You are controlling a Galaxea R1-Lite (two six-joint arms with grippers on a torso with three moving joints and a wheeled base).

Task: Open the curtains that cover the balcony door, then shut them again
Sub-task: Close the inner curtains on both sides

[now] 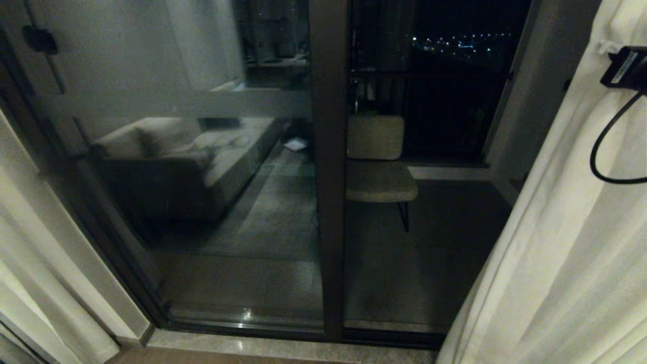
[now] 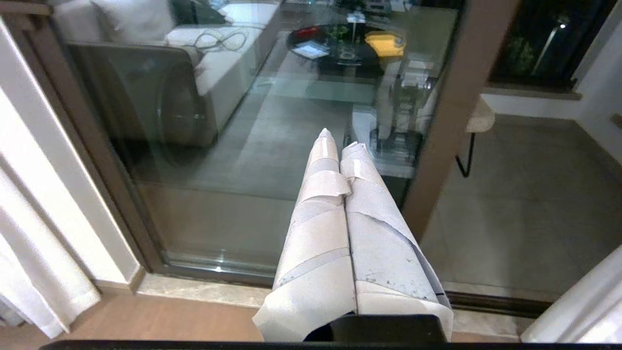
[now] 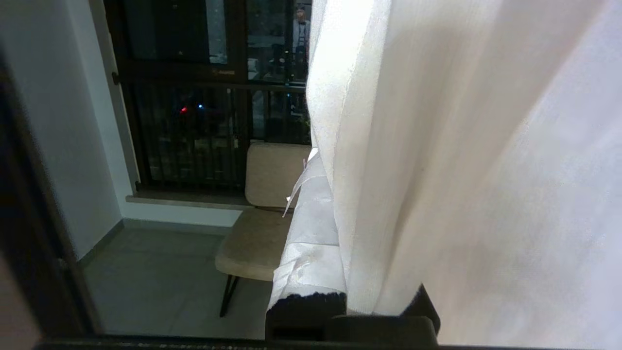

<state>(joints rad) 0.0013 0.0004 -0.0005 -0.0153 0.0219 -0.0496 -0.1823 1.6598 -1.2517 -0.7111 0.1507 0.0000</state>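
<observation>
Closest to me, right side: my right gripper (image 3: 335, 228) sits at the inner edge of the right curtain panel (image 1: 566, 242). One tape-wrapped finger (image 3: 311, 243) shows on the near side of the cloth, and a fold of the fabric runs down between the fingers, so I read it as pinched on the curtain's edge.
Right arm in the head view: only a black wrist block (image 1: 624, 68) and a looping black cable (image 1: 604, 151) show, lying against the panel high on the right.
Closest to me, left side: my left gripper (image 2: 340, 146) holds nothing; its two white-taped fingers (image 2: 320, 218) are pressed flat together, pointing toward the lower glass.
Left curtain panel (image 1: 30, 283): gathered at the far left, clear of the glass, hem near the floor.
Sill: I see a pale stone strip (image 1: 283, 349) running along the foot of the door.
Balcony door (image 1: 328, 177): uncovered between the two panels; dark frame, a central upright, a frosted band (image 1: 177, 103) across the left pane, which reflects a sofa (image 1: 177, 151).
Balcony beyond: a beige chair (image 1: 379, 162) on thin dark legs stands just behind the central upright on a grey floor.
Farthest: a dark railing (image 3: 194, 131), with small city lights (image 1: 455, 45) past it.
</observation>
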